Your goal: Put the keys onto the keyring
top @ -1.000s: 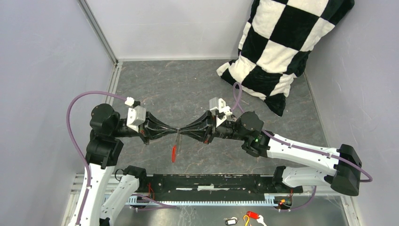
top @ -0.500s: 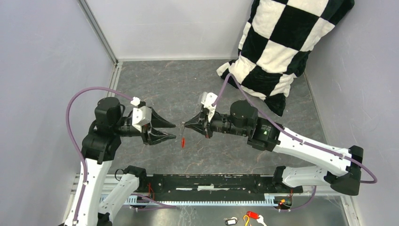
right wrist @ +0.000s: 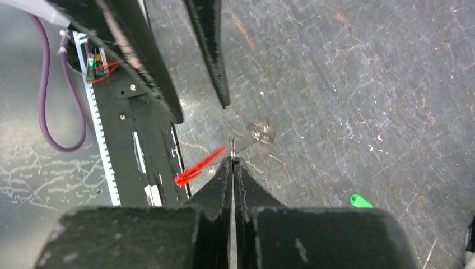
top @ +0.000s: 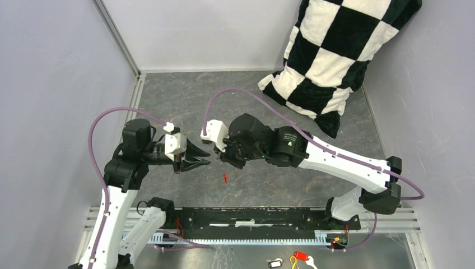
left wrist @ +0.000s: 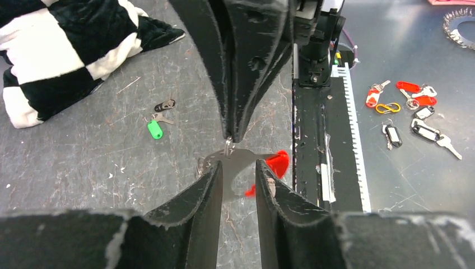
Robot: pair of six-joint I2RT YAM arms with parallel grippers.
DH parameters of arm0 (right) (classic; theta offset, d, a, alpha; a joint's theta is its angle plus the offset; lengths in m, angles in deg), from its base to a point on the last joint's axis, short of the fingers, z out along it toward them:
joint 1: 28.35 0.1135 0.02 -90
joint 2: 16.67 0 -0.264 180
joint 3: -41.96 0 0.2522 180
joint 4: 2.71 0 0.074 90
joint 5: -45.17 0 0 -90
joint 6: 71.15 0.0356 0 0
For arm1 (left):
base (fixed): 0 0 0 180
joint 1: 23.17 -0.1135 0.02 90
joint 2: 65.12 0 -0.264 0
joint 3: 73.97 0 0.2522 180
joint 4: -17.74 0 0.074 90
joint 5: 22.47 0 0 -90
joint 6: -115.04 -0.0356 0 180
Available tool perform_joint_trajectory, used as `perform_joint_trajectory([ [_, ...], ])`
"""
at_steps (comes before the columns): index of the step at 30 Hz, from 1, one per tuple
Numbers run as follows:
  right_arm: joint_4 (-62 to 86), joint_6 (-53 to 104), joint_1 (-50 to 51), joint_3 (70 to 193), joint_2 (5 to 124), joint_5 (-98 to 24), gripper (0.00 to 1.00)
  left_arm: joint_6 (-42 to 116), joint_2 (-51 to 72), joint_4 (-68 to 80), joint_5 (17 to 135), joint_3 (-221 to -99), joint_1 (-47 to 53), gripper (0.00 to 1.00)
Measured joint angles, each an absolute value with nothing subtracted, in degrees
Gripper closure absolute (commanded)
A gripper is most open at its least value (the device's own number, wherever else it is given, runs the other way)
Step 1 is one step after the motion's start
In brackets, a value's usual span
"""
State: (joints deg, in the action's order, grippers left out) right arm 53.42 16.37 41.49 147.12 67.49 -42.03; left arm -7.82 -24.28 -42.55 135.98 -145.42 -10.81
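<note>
Slippage risk.
Our right gripper pinches the thin silvery-grey chain keyring by tips only; red piece hanging below could tug it free; left gripper gapes empty.

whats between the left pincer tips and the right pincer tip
the keyring with the red piece, hanging from the shut right pincer just ahead of the open left pincer; clearest in the left wrist view

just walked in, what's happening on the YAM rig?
Right claw is shut on the keyring, held above the table with the red piece dangling from it. Left claw faces it, open and holding nothing. Green key and dark key lie on the table, not yet threaded.
</note>
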Motion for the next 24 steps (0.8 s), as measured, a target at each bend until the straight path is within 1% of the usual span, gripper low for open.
perform_joint_trajectory([
  [5, 58.8, 16.0, 43.0, 151.9, 69.7, -42.9, 0.99, -9.1, -24.7, -42.4, 136.0, -143.3, -10.8, 0.66],
  [12, 59.6, 15.9, 43.5, 153.7, 70.4, -42.5, 0.99, -9.3, -25.1, -42.4, 136.1, -142.7, -10.8, 0.67],
  [19, 55.7, 16.0, 43.5, 149.6, 68.5, -41.9, 0.99, -9.3, -25.1, -43.6, 137.3, -143.4, -10.8, 0.78],
  [24, 50.0, 16.4, 43.5, 145.6, 65.6, -40.5, 0.99, -9.2, -25.0, -44.3, 138.6, -144.2, -10.8, 0.85],
])
